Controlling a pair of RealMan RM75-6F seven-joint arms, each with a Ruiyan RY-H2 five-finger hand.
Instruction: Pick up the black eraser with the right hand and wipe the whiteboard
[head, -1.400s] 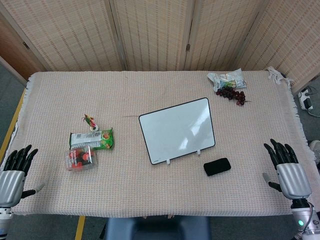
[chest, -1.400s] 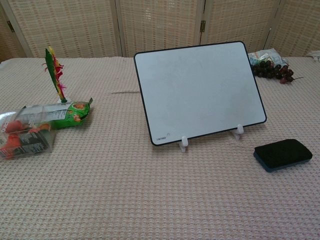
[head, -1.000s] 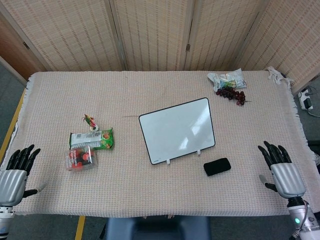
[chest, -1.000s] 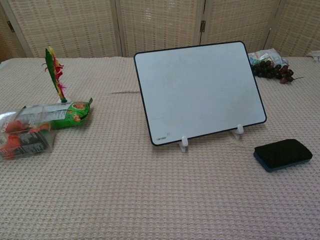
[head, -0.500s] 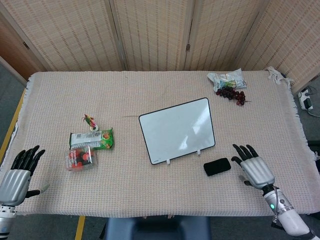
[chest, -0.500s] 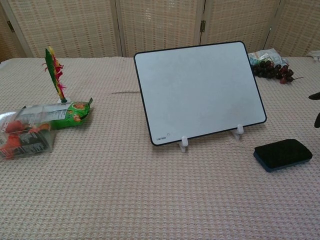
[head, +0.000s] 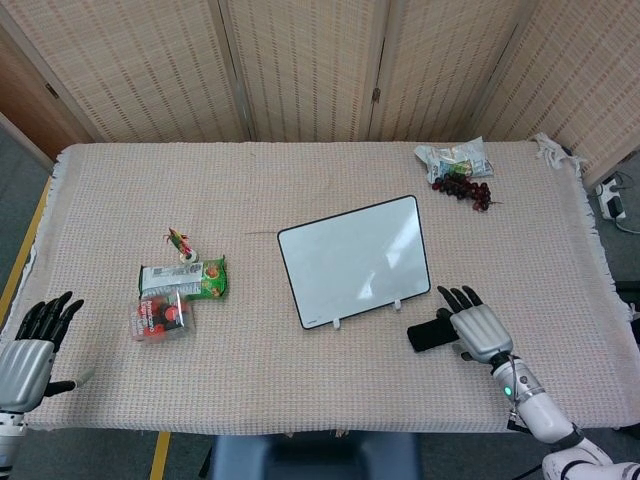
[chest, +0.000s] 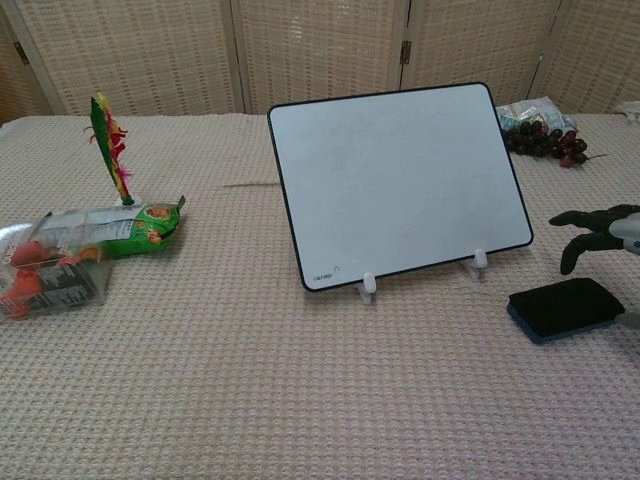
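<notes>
- I have my right hand over the right end of the black eraser, palm down, fingers spread and pointing toward the far side of the table. It holds nothing.
- From the chest view that hand hangs above and just behind the eraser, dark fingers curving downward, with a clear gap between them and the eraser's top.
- The eraser lies flat on the woven cloth, just in front of the whiteboard's right foot and well in from the table's near edge.
- The whiteboard stands tilted back on two small white feet near the middle of the table; its surface looks clean from here.
- My left hand sits at the near left corner, fingers apart, nothing in it.
- Left of the board lie a green snack packet, a clear pack with red contents and a small feathery ornament.
- At the far right are a bunch of dark grapes and a crumpled wrapper.
</notes>
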